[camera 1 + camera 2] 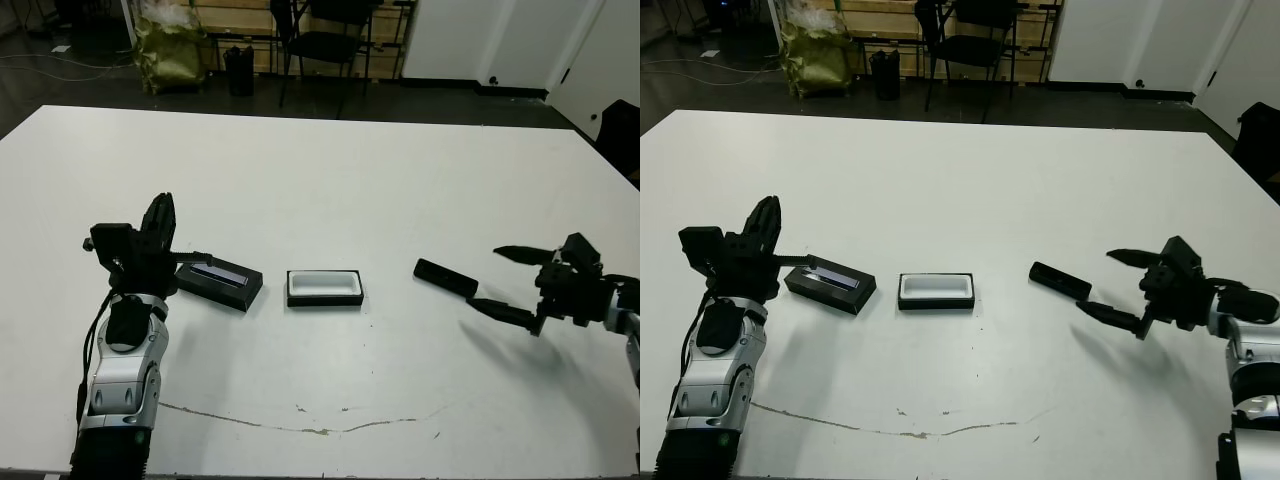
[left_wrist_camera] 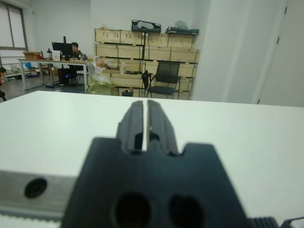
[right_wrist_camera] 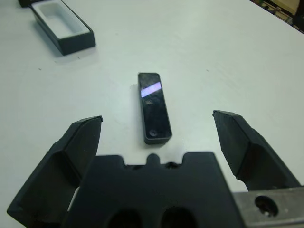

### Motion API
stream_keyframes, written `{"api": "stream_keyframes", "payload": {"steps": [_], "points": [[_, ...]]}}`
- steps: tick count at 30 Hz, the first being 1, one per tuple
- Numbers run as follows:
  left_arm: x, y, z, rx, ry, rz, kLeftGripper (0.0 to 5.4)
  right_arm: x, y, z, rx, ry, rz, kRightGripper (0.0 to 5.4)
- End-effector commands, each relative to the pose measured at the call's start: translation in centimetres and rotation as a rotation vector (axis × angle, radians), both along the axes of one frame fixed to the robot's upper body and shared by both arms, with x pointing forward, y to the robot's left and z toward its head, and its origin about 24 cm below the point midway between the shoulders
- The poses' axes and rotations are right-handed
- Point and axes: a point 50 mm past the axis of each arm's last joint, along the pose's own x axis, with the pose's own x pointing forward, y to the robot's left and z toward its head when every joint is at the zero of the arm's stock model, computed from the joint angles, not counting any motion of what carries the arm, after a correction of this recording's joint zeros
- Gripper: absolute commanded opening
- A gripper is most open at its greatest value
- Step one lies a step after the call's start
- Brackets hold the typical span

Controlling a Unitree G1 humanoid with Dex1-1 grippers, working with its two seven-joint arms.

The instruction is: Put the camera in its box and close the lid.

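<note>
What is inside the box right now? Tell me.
Nothing: the box shows only its bare white lining. The camera lies flat on the table to its right, and the lid lies to its left.

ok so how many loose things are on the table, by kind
camera: 1
box: 1, open and empty
lid: 1, lying apart from the box
total: 3
</note>
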Motion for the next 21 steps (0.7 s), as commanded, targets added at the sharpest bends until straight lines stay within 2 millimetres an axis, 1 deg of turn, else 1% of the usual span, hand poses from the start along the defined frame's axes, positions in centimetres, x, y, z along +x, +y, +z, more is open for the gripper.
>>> {"api": "stream_keyframes", "payload": {"steps": [1, 3, 11, 21], "points": [[-0.13, 0.36, -0.50, 0.028, 0.030, 0.010, 0.00, -0.13, 0.39, -0.65, 0.058, 0.034, 0.001, 5.39], [-0.11, 0.40, -0.57, 0.032, 0.034, 0.010, 0.00, -0.21, 0.52, -0.93, 0.072, 0.041, 0.000, 5.39], [-0.05, 0.44, -0.72, 0.014, 0.051, 0.015, 0.00, 0.00, 0.54, -0.83, 0.071, 0.080, -0.022, 5.39], [0.00, 0.59, -0.85, 0.023, 0.049, 0.016, 0.00, 0.28, 0.10, -1.31, 0.019, 0.109, -0.088, 5.39]]}}
